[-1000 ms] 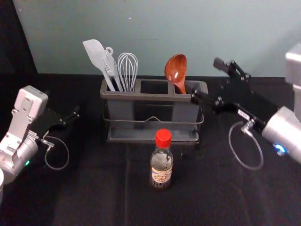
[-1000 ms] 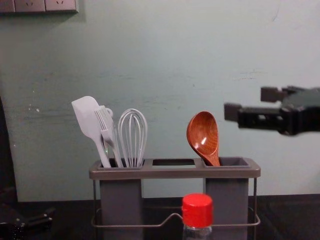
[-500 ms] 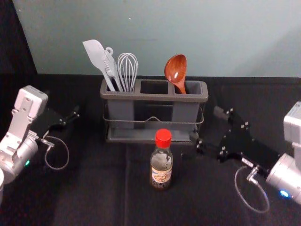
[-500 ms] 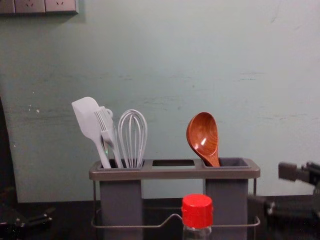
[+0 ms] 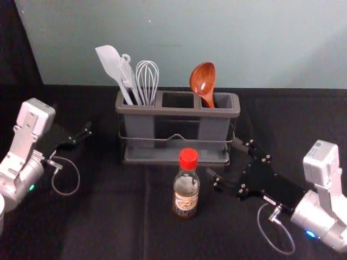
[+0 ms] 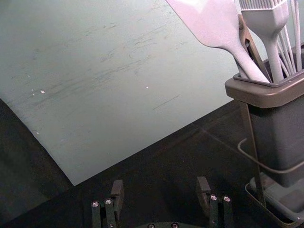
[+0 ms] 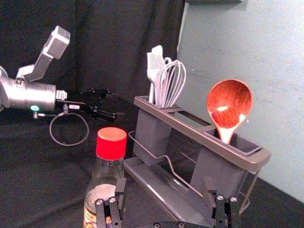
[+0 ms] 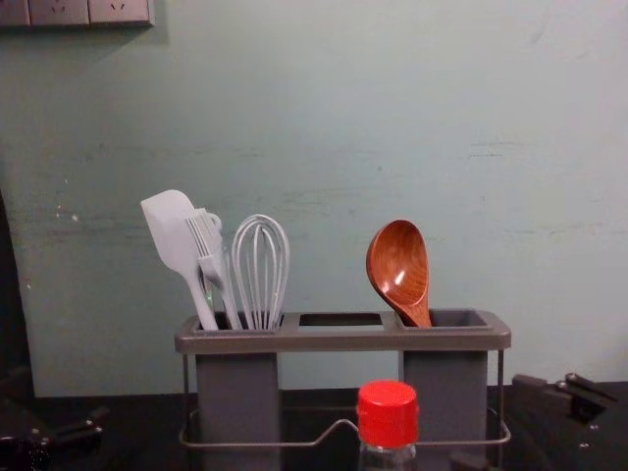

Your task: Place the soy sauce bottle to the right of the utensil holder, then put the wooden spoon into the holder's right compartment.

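Observation:
The soy sauce bottle stands upright in front of the utensil holder, its red cap low in the chest view. My right gripper is low, right of the bottle and by the holder's front right corner; in the right wrist view the gripper is open, one finger overlapping the bottle. The wooden spoon leans bowl-up in the holder's right compartment. On the left, my left gripper is parked, and in its wrist view the gripper is open.
A white spatula, a brush and a whisk stand in the holder's left compartment. The wall rises behind the holder. Black cloth covers the table.
My right gripper has come down from beside the holder's right top and then moved left toward the bottle. Bottle, spoon, holder and left arm keep their places.

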`<state>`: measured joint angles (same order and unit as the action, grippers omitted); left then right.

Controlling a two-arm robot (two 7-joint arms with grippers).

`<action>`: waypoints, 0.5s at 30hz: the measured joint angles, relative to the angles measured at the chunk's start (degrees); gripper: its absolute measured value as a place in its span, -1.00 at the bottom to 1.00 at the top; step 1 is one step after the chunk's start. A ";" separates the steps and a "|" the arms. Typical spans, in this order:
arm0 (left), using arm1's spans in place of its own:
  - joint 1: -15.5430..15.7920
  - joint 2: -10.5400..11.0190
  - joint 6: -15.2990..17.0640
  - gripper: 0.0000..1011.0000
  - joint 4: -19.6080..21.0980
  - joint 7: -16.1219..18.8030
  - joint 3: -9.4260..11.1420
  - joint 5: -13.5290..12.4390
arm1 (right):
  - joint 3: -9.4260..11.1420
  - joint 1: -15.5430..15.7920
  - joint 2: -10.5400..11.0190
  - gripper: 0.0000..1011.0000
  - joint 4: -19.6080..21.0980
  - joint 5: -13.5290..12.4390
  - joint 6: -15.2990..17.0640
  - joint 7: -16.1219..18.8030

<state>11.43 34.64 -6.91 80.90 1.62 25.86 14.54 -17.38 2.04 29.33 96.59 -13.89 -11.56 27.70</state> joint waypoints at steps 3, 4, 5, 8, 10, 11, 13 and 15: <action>0.00 0.00 0.00 0.99 0.00 0.00 0.00 0.00 | -0.36 -0.61 -0.45 0.98 -0.13 -2.52 2.30 1.15; 0.00 0.00 0.00 0.99 0.00 0.00 0.00 0.00 | -0.51 -0.76 -0.46 0.98 -0.13 -3.13 2.80 1.52; 0.00 0.00 0.00 0.99 0.00 0.00 0.00 0.00 | -0.66 -0.88 -0.45 0.98 -0.13 -3.58 3.14 1.85; 0.00 0.00 0.00 0.99 0.00 0.00 0.00 0.00 | -1.42 -1.35 0.00 0.98 0.07 -4.87 4.09 3.20; 0.00 0.00 0.00 0.99 0.00 0.00 0.00 0.00 | -2.14 -1.74 0.53 0.98 0.23 -5.55 4.48 4.17; 0.00 0.00 0.00 0.99 0.00 0.00 0.00 0.00 | -2.36 -1.86 0.70 0.98 0.26 -5.76 4.54 4.42; 0.00 0.00 0.00 0.99 0.00 0.00 0.00 0.00 | -2.86 -2.18 1.05 0.98 0.28 -6.27 4.59 5.04; 0.00 0.00 0.00 0.99 0.00 0.00 0.00 0.00 | -3.27 -2.55 1.31 0.98 0.22 -6.73 4.57 5.43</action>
<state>11.43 34.64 -6.91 80.90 1.62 25.86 14.55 -20.65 -0.51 30.64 96.81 -20.62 -6.99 33.13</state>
